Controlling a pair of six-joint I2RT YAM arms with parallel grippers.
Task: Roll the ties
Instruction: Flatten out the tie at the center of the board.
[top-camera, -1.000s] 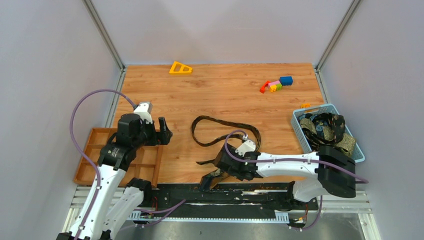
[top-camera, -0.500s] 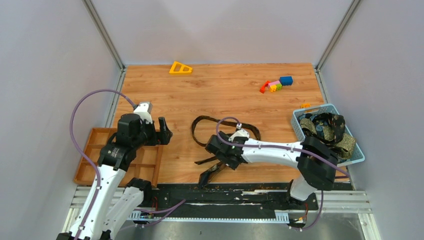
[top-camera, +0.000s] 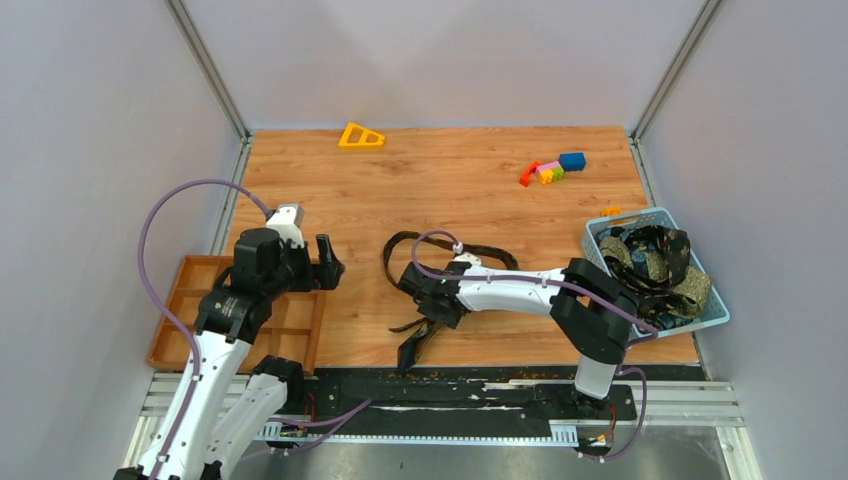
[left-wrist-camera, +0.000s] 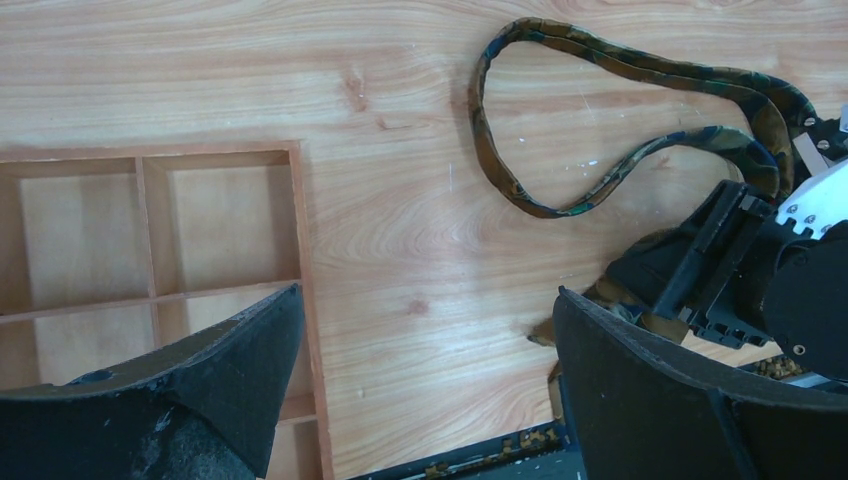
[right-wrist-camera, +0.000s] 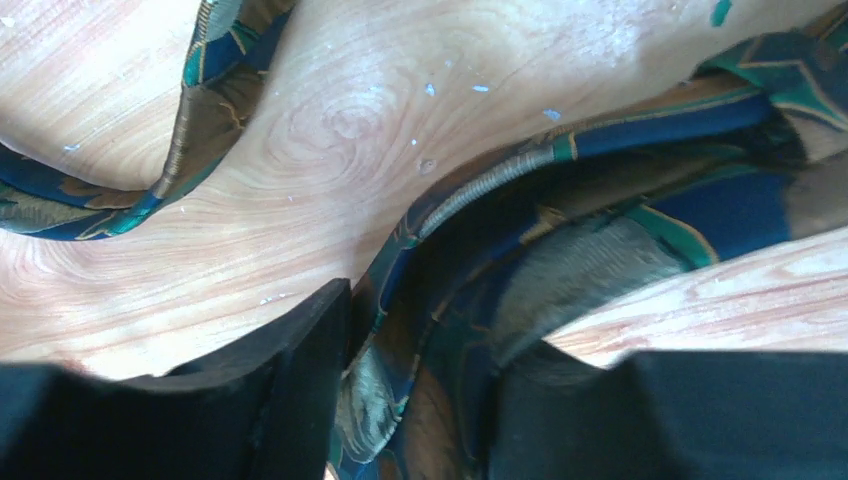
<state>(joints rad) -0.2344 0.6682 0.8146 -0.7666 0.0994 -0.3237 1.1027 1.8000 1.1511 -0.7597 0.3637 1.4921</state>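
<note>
One tie (top-camera: 412, 350) is laid looped on the table (top-camera: 450, 190), its wide end pointed at the near edge and its narrow length curved round on the far side of the right gripper. Further ties (top-camera: 650, 260), too tangled to be counted, are heaped in one basket (top-camera: 628, 215). The right arm (top-camera: 520, 292) is stretched low leftward. The right gripper (top-camera: 430, 308) is set half closed astride the tie, but a firm grip cannot be told. The left gripper (top-camera: 325, 262) is held wide open and empty above one tray (left-wrist-camera: 220, 155).

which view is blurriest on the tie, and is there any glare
Right wrist: softest, the tie too close, the fingers plain black. Left wrist: tie and table grain crisp, faint sheen on the wood. Top external: evenly lit, sharp, no glare.
</note>
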